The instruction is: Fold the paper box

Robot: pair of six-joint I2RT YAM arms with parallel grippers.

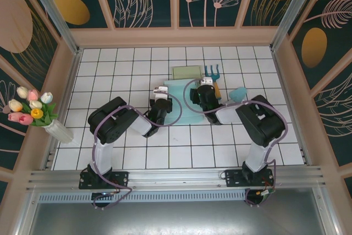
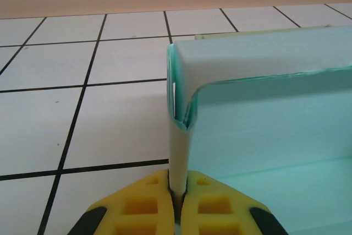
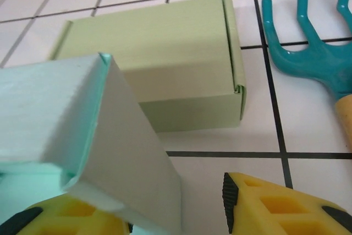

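Left gripper (image 2: 177, 188) pinched tight on the left wall of the box (image 1: 177, 89), mid-table, standing it upright. Right gripper (image 3: 176, 207) has its jaws spread with the right wall between them, leaning on 1 finger. Best bet, I'd say: close low and square, then crease both sides evenly.

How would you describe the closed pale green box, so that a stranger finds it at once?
On the white tiled table, look at the far middle. Behind the half-folded mint paper box lies the closed pale green cardboard box, a teal garden rake at its right. It alone is fully shut and olive-tinted.
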